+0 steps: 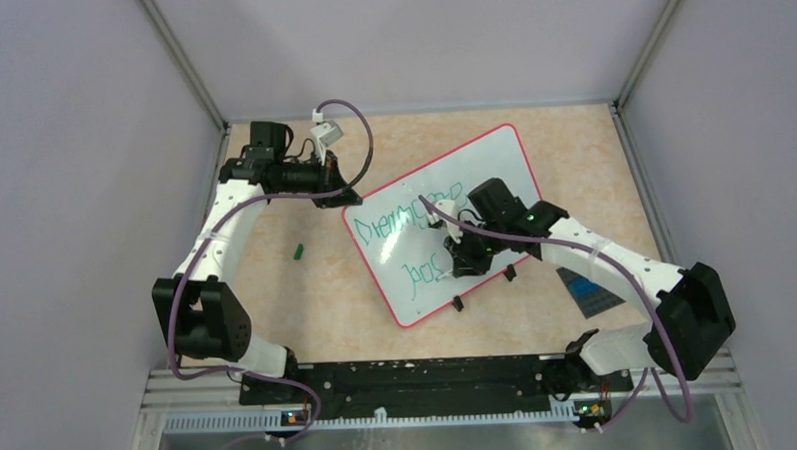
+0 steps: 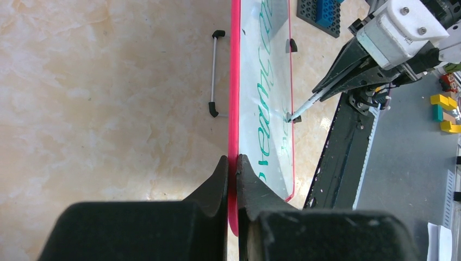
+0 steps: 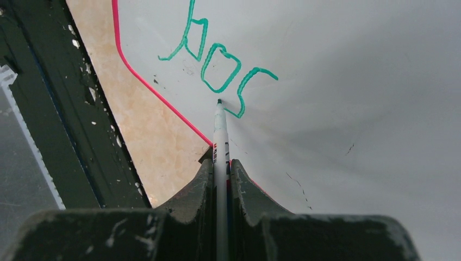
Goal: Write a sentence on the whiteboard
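Between the arms, board (image 1: 482, 157) runs near-left to far-right; left gripper (image 2: 232, 163) pinches its rim. Nearer right gripper (image 3: 220, 166) pinches marker (image 3: 219, 128), tip beside last letter (image 3: 253, 89); blank space lies rightward.

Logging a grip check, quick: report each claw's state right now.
Left claw: closed on the whiteboard rim.
Right claw: closed on the marker.
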{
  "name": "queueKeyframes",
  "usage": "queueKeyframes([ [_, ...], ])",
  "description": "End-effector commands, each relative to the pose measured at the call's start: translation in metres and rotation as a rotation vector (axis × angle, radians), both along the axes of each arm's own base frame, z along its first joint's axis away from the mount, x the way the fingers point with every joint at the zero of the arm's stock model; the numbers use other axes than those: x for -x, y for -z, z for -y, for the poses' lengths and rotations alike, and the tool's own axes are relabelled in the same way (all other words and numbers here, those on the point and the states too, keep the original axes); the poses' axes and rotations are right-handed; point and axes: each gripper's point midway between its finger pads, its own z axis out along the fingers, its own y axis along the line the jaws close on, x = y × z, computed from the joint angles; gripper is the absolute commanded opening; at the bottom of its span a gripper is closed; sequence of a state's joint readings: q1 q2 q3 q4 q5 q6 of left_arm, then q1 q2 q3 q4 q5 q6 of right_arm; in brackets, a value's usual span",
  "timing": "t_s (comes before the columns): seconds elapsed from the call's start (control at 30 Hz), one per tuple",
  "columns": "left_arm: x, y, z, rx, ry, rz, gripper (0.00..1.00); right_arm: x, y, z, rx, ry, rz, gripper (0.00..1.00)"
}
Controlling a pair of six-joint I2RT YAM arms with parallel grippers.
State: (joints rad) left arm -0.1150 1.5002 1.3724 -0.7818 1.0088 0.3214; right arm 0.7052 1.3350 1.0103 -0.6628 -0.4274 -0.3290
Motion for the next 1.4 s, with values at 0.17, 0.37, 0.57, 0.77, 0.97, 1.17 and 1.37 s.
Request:
queueKeyframes([
  [0.17,0.013,0.022,0.002,-0.052,0.014,-0.063,0.00,-0.024,-0.049,0.014,-0.109,0.065,0.094,0.00],
  [0.37,0.013,0.023,0.002,-0.051,0.015,-0.065,0.00,-0.045,-0.052,0.019,-0.099,0.125,0.123,0.00],
  [0.57,0.014,0.022,0.001,-0.053,0.013,-0.060,0.00,-0.056,-0.051,0.015,-0.101,0.153,0.133,0.00],
  [0.77,0.014,0.022,0.001,-0.054,0.013,-0.060,0.00,-0.057,-0.049,0.008,-0.107,0.135,0.113,0.00],
  [0.97,0.014,0.022,0.001,-0.054,0.012,-0.060,0.00,-0.048,-0.043,0.003,-0.094,0.099,0.104,0.00],
  [1.17,0.014,0.022,0.001,-0.056,0.012,-0.058,0.00,-0.039,-0.031,0.010,-0.053,0.078,0.098,0.00],
  [1.37,0.013,0.023,0.002,-0.052,0.014,-0.064,0.00,-0.036,-0.024,0.020,-0.019,0.083,0.113,0.00],
])
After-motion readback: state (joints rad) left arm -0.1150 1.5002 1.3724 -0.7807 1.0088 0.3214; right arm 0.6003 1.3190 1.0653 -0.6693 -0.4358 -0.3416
